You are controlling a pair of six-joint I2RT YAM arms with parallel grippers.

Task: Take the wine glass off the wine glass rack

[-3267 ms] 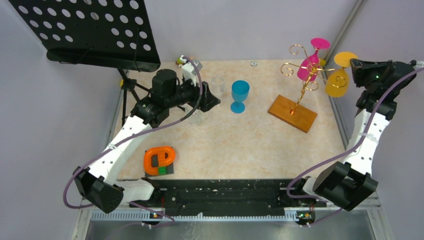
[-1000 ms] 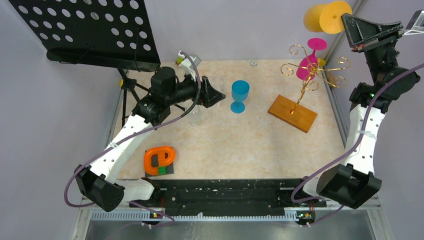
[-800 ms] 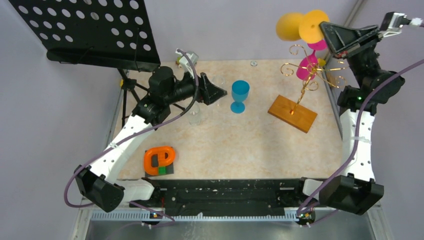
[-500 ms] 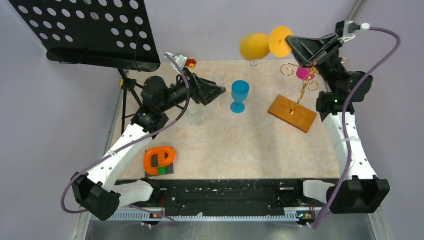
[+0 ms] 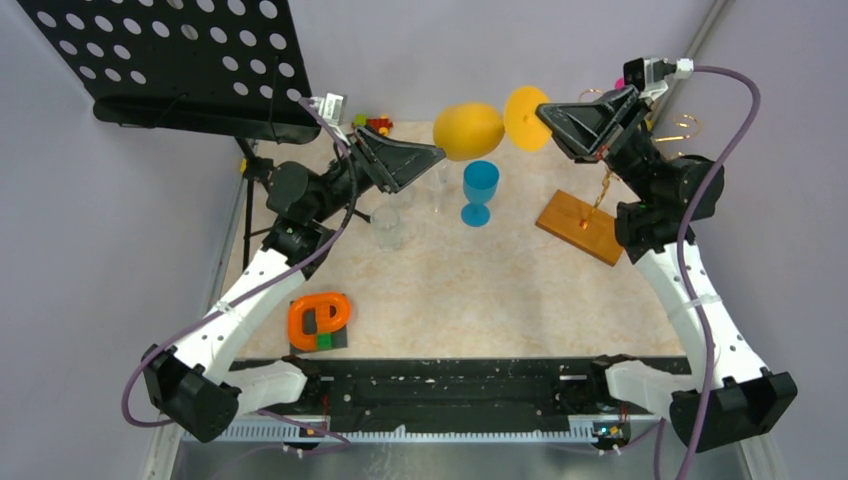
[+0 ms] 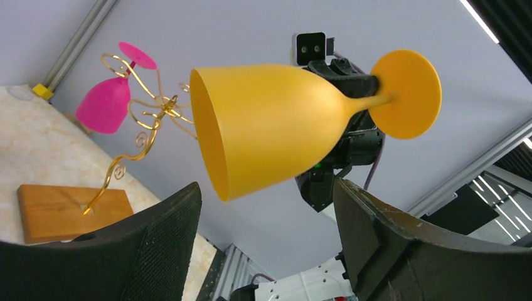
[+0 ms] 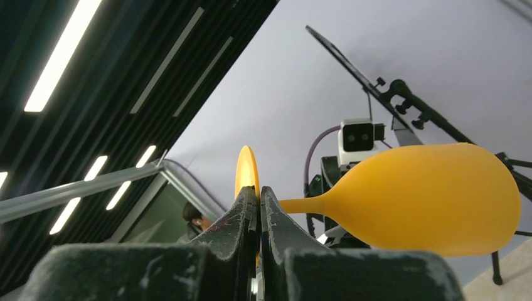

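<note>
A yellow-orange wine glass (image 5: 468,131) hangs sideways in the air over the back of the table. My right gripper (image 5: 545,110) is shut on its round foot (image 5: 525,104); in the right wrist view the fingertips (image 7: 258,191) pinch the foot (image 7: 246,166), with the bowl (image 7: 426,200) to the right. My left gripper (image 5: 435,152) is open, its mouth towards the bowl. In the left wrist view the bowl (image 6: 270,135) floats just beyond the open gripper (image 6: 266,188), untouched. The gold wine glass rack (image 6: 147,125) on its wooden base (image 5: 585,226) holds a pink glass (image 6: 106,103).
A blue goblet (image 5: 480,190) stands under the held glass. Two clear glasses (image 5: 386,226) (image 5: 437,175) stand near the left arm. A black music stand (image 5: 180,60) fills the back left. An orange tape holder (image 5: 319,320) lies near the front left.
My right arm has carried the yellow glass off the rack and leftward over the table's middle. My left gripper has lifted and turned up to face it.
</note>
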